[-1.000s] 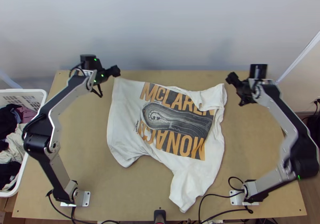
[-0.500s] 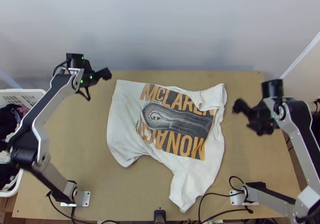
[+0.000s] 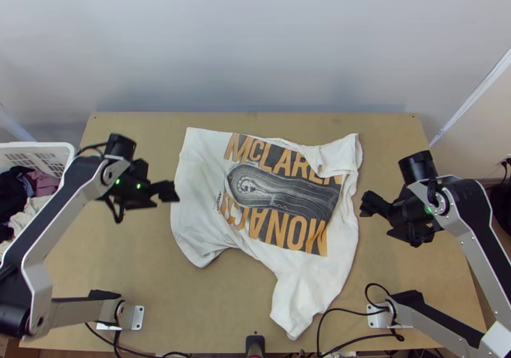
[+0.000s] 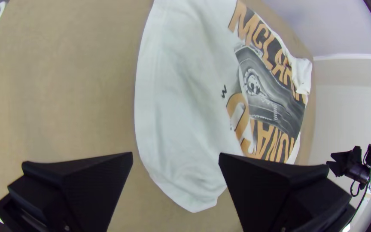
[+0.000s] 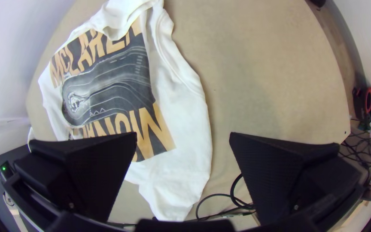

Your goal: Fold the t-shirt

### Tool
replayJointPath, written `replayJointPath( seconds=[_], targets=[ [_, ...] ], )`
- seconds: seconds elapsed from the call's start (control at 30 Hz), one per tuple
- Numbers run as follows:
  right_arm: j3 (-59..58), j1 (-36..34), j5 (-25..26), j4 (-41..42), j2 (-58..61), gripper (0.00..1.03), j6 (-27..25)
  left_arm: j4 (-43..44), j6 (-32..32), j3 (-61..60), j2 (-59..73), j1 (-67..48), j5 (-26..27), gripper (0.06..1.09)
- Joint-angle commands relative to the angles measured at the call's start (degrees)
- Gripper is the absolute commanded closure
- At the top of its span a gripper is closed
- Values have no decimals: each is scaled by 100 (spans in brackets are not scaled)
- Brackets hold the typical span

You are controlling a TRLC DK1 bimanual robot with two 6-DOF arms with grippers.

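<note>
As your t-shirt [image 3: 204, 166] stays spread unevenly mid-table, both grippers have come nearer you.
Top view: your left gripper [image 3: 171, 192] has dropped from the shirt's far corner to its left edge; your right [image 3: 367, 204] has shifted toward the table's [image 3: 147, 262] near edge, beside the shirt. Left wrist view: your jaws stand wide apart, white cloth showing between. Right wrist view: these jaws are well apart too, holding nothing.

the white t-shirt [image 5: 185, 129] lies spread but rumpled on the table [image 5: 263, 64], dark and orange print [image 5: 112, 81] up, one part bunched. the right gripper [image 3: 369, 204] has its fingers [image 5: 275, 172] wide apart. black cables [image 5: 232, 189] curve near the cloth.
</note>
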Motion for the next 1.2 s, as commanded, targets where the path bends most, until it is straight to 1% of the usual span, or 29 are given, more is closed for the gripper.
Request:
replayJointPath(
  seconds=[0.0,0.07,0.13,0.27,0.37,0.67,0.8,0.9,1.0,1.07,1.17],
  targets=[
    [-104,195,-40,-62,-88,5,137,-127,-324,-472,-414,1,106,21],
    [-112,239,-40,-62,-96,6,146,-136,-368,-665,-520,10,106,32],
    [-104,265,-40,-62,-96,6,172,-163,-359,-867,-625,-60,106,37],
    [-130,265,-40,-62,-132,7,172,-189,-368,-1263,-687,-201,106,37],
    [-183,309,-40,-62,-167,7,172,-171,-491,-1412,-651,-359,106,37],
    [-244,388,-40,-62,-184,7,251,277,-869,-1605,-194,-781,-52,37],
    [-271,397,-31,-62,-237,7,277,453,-904,-1676,201,-922,-483,37],
    [-288,406,-31,-62,-263,7,295,488,-904,-1667,474,-974,-641,37],
    [-306,406,-31,-62,-290,7,304,611,-913,-1658,561,-1009,-650,38],
    [-306,415,-31,-62,-290,7,304,672,-939,-1614,641,-1018,-650,43],
    [-306,450,-31,-62,-290,7,348,751,-1001,-1517,720,-1071,-641,43]
  ],
)
